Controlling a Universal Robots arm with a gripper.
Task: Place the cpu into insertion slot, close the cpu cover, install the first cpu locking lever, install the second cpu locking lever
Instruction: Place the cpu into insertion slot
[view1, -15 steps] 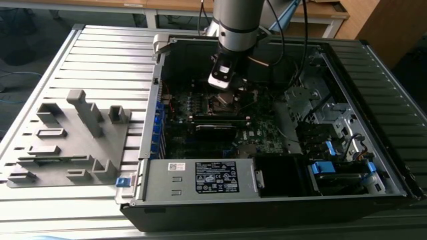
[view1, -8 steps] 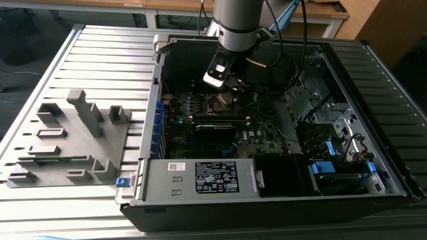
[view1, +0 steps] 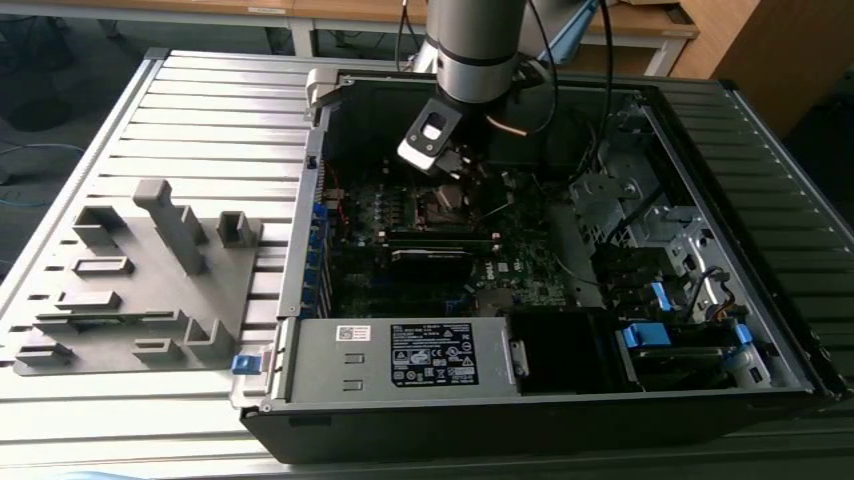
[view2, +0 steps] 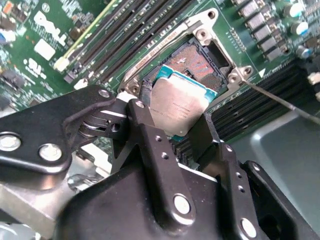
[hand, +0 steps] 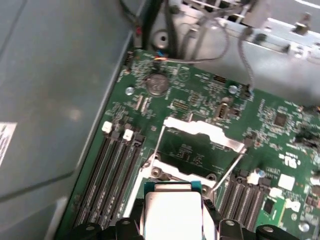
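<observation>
My gripper (view2: 177, 127) is shut on the cpu (view2: 175, 102), a flat square chip with a dull grey metal top, held by its edges between the two black fingers (view2: 147, 130). The cpu hangs tilted just above the insertion slot (view2: 200, 62), a dark square socket with a brownish centre, and covers its near part. In the first wrist view the cpu (hand: 172, 210) sits at the near edge of the socket, and the cpu cover (hand: 200, 131) stands swung open beyond it. Two thin locking levers (hand: 231, 167) stick up beside the socket. In the exterior view the gripper (view1: 451, 168) hovers over the insertion slot (view1: 445, 205).
Memory slots (hand: 117, 165) flank the socket on both sides. The black case walls (view1: 320, 160) enclose the board, with cables (view1: 534, 110) near the arm. A labelled power supply box (view1: 434, 355) lies at the front. A grey parts fixture (view1: 134, 270) sits at the exterior view's left.
</observation>
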